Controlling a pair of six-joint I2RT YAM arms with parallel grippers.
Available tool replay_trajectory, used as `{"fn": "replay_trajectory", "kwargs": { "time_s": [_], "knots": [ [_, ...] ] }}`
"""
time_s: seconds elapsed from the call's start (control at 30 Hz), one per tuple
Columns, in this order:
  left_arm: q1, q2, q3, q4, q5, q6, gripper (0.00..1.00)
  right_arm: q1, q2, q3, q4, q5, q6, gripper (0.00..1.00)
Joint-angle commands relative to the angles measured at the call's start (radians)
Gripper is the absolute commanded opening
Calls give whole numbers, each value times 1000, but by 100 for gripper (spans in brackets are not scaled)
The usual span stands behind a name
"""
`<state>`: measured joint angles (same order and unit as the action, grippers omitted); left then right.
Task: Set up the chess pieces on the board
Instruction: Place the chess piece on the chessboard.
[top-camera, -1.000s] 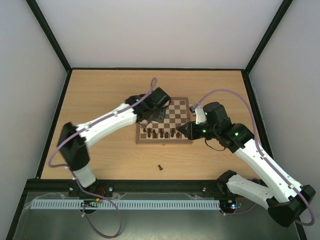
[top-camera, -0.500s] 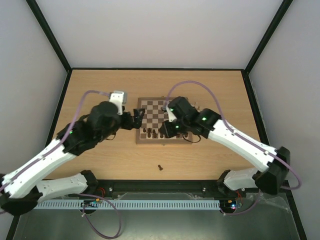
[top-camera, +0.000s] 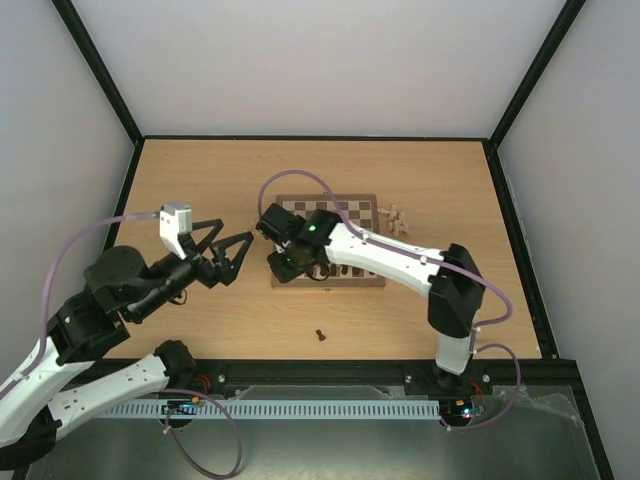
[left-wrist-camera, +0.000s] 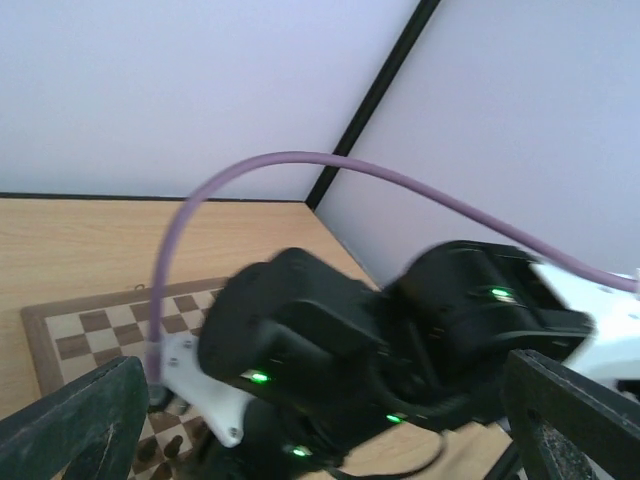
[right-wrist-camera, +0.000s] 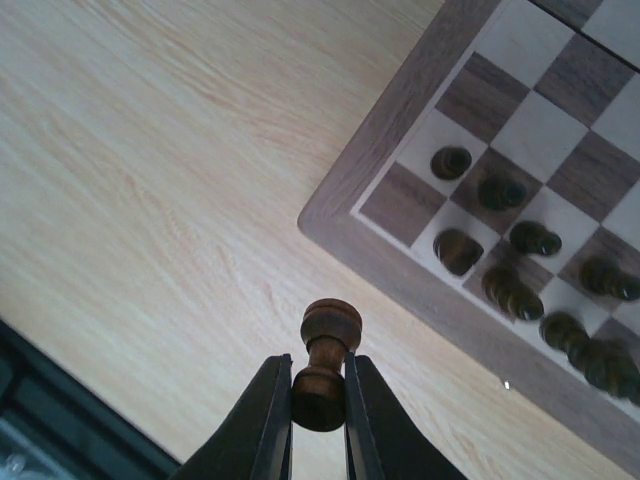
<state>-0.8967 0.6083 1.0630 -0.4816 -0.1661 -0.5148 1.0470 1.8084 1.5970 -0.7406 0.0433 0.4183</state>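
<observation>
The board (top-camera: 345, 213) lies mid-table, with dark brown chess pieces (top-camera: 335, 268) on its near rows. My right gripper (top-camera: 281, 262) is over the board's near left corner. In the right wrist view it (right-wrist-camera: 318, 378) is shut on a dark brown piece (right-wrist-camera: 329, 328), held above the bare table just off the board's corner (right-wrist-camera: 395, 115). Several dark pieces (right-wrist-camera: 500, 192) stand on the squares there. My left gripper (top-camera: 228, 250) is open and empty over the table left of the board. Its view shows wide-spread fingers (left-wrist-camera: 75, 420) and the right arm.
One dark piece (top-camera: 320, 335) lies alone on the table in front of the board. A small group of pale pieces (top-camera: 397, 218) sits off the board's right edge. The right arm (left-wrist-camera: 330, 350) fills the space before my left gripper.
My left arm has drawn back from the board to the left. My right arm has swung across the board to its near left corner.
</observation>
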Motion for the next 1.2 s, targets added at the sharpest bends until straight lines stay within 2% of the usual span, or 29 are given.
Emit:
{"fn": "replay_trajectory", "kwargs": {
  "time_s": [0.0, 0.23, 0.5, 1.17],
  "knots": [
    [-4, -92, -52, 68, 68, 23, 99, 2, 101, 97, -103, 45, -32, 5],
    [-4, -129, -67, 46, 71, 28, 99, 1, 257, 208, -159, 104, -40, 8],
    [-4, -137, -67, 23, 58, 45, 99, -9, 344, 228, -162, 133, -35, 8],
    [-4, -120, -63, 14, 59, 58, 99, -40, 375, 230, -137, 89, -48, 11]
  ]
}}
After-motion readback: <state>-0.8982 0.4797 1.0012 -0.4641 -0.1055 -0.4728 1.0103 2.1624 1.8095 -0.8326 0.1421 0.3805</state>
